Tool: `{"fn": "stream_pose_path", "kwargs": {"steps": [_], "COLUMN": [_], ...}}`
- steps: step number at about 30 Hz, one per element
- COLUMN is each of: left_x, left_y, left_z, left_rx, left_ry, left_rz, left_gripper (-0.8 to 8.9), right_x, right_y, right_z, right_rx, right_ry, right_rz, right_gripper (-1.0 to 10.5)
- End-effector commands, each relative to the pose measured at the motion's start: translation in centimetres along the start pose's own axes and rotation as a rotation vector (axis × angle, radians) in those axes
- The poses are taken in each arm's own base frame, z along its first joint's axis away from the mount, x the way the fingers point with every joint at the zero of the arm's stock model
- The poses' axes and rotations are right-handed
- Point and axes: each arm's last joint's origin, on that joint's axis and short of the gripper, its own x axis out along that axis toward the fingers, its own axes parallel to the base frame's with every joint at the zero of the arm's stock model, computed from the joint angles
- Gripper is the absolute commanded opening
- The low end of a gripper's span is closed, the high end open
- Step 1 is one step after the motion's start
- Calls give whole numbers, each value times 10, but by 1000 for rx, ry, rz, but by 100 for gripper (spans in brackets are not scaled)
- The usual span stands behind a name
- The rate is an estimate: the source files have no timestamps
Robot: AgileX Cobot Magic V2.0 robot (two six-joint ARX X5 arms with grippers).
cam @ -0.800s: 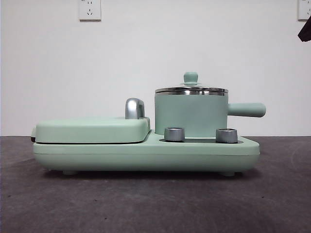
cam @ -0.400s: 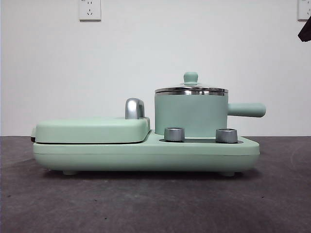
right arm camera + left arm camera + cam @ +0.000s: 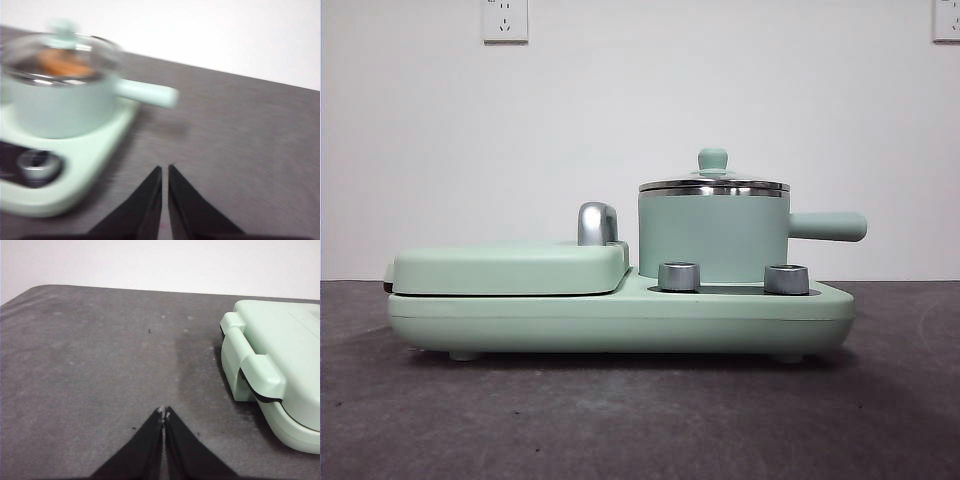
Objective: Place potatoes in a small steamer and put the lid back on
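Small steamer (image 3: 713, 238): mint-green cylindrical pot, steel rim, upright on the right half of a mint-green cooking base (image 3: 620, 318); straight side handle (image 3: 827, 226) pointing right in the front view.

Lid (image 3: 713, 183): clear glass, steel rim, small mint-green knob (image 3: 712, 160); seated level on the pot rim, closed.

Potatoes (image 3: 62, 62): one orange-brown lump, seen blurred through the glass lid in the right wrist view; inside the pot, hidden in the front view.

Griddle lid (image 3: 510, 267): flat, mint-green, closed over the left half of the base; chrome handle (image 3: 597, 223) rising behind it, just beside the pot.

Control knobs (image 3: 679, 276): two, silver, on the base in front of the pot.

Left hand (image 3: 163, 415): black jaws pressed together at the tips, gripping nothing; above bare dark grey tabletop (image 3: 100, 365), near the hinged end of the griddle (image 3: 272, 365), apart from it.

Right hand (image 3: 164, 172): jaws nearly together, a thin slit between them, gripping nothing; over the tabletop beside the base on the pot-handle side, clear of pot and lid. View blurred.

Wall sockets (image 3: 505, 19): white, on the white wall behind.
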Motion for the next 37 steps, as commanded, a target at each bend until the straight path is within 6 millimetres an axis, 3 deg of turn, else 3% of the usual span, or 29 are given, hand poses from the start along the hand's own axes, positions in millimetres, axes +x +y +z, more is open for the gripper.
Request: {"fn": "stream_pose_path", "kwargs": {"steps": [1,5,7,37], "left_x": [2,2,2,2], "left_y": [1,1,1,1], "left_z": [-7,-7,-6,-7], "left_rx": [5,5,5,4], "left_ry": [20,20,20,25], "left_rz": [3,3,3,3], "left_gripper": [6,6,6,6], "right_x": [1,2,-1,0], "right_y": [-5,-8,-8,-7], "right_z": [-26,-58,-63,-61], "right_rx": [9,52,64,77], "right_ry": [-36,-41,-1,-20], "right_rz": [-70,-126,-134,-108], "right_gripper": [17,17,17,17]}}
